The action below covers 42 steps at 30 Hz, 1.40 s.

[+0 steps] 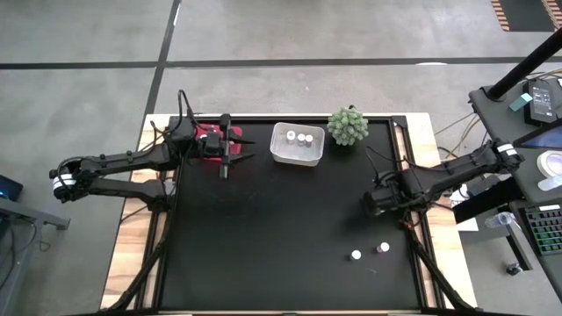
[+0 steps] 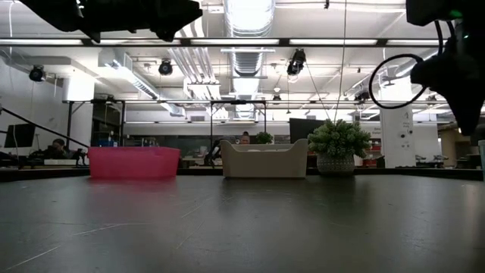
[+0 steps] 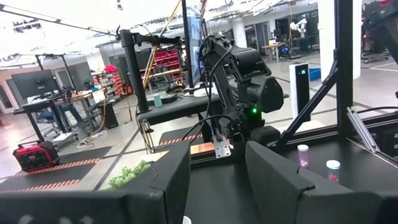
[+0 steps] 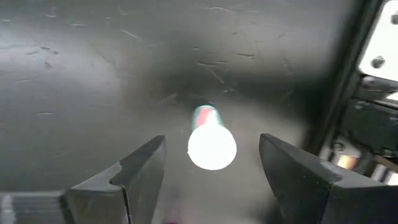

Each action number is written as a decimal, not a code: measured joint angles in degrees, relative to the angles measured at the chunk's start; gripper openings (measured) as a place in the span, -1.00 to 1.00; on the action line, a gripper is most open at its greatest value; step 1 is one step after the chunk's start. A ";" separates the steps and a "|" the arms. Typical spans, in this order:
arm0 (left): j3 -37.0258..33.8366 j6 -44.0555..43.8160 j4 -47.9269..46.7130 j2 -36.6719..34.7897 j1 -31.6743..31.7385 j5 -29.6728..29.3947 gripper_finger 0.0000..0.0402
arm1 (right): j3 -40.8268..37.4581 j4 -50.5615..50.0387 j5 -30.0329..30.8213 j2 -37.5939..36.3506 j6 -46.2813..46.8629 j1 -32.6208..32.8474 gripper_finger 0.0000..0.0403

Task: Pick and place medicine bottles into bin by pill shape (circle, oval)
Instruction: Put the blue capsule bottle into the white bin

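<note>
Pick step: the right gripper (image 4: pixel 211 163), fingers apart, hovers above a small white-capped medicine bottle (image 4: pixel 211 144) lying between them, apparently needing descent and closure; the left gripper (image 1: pixel 226 149), also apart, waits over the pink bin (image 1: pixel 207 133).

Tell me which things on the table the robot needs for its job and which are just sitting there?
Needed for the job:
- three medicine bottles standing loose on the table
- three bottles already in the white bin
- pink bin
- right end effector, open above a bottle
- left end effector, open near the pink bin

Just sitting there:
- green spiky plant
</note>
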 joint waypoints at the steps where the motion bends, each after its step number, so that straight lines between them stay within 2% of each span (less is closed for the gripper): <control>1: 0.00 0.08 0.00 0.00 0.00 0.00 -0.30 | -0.02 0.59 -0.16 0.31 -0.07 -0.10 0.24; 11: 0.00 2.41 -0.45 0.00 0.04 -0.02 -0.30 | -0.16 1.43 -1.93 5.40 -0.45 -0.73 0.21; 18: -0.04 2.82 -0.57 0.00 0.04 -0.02 -0.30 | -0.56 5.90 -4.89 9.43 -0.85 -0.73 0.20; 29: -0.07 2.71 -2.44 0.00 0.04 -0.02 -0.30 | -0.58 6.13 -4.86 10.36 -1.23 -0.73 0.18; 33: -0.07 2.66 -3.15 0.00 0.04 -0.02 -0.30 | -0.58 6.09 -4.82 10.36 -1.32 -0.73 0.06; 42: -0.07 2.55 -4.14 -0.11 0.04 -0.02 -0.30 | -0.58 6.05 -4.75 10.33 -1.36 -0.73 -0.35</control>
